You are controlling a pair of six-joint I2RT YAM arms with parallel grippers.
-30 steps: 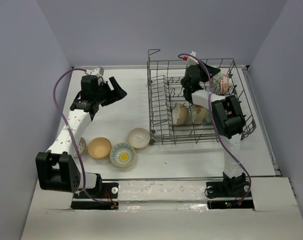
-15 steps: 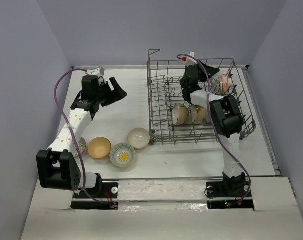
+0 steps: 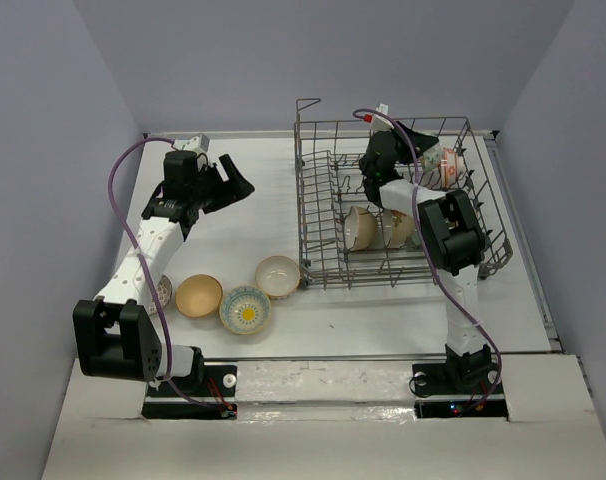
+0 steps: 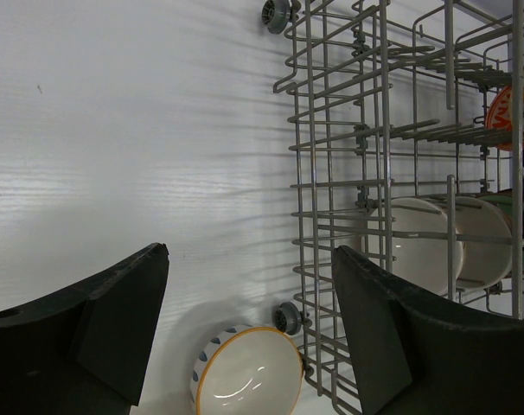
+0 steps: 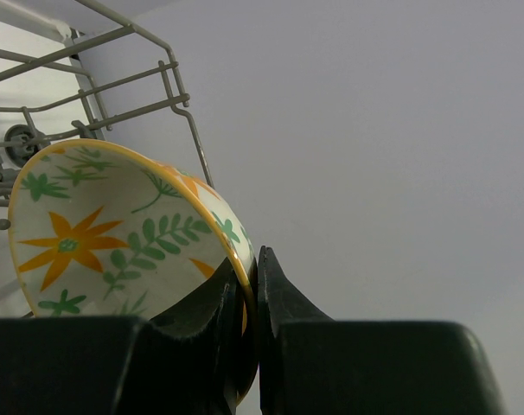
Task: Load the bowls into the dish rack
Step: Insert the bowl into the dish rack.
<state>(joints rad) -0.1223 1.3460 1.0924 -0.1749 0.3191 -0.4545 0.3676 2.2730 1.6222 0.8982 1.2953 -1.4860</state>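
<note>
The right gripper [image 5: 255, 264] is up in the far right corner of the rack [image 3: 328, 200]. Its fingers are pinched narrow on the rim of a floral bowl [image 5: 106, 233], one finger inside and one outside. The bowl is tilted on edge, and its cream inside shows orange flowers and green leaves. Rack wires [image 5: 128, 82] run just behind it. From above, the right arm [image 3: 453, 235] reaches across the rack. Two cream bowls [image 3: 361, 228] stand on edge between the tines below the arm, side by side, in the near half.

The left gripper [image 3: 233, 180] hangs over the table [image 3: 243, 235], left of the rack, with its fingers spread wide and nothing between them. Below it, an orange-rimmed bowl [image 4: 249, 373] sits upright on the table just beside the rack's near left corner. To its left are a blue-rimmed bowl [image 3: 245, 308] with a yellow centre and a tan bowl [image 3: 198, 295], close together in a row. A further bowl [image 3: 163, 292] is mostly hidden behind the left arm, so its colour cannot be told.
</note>
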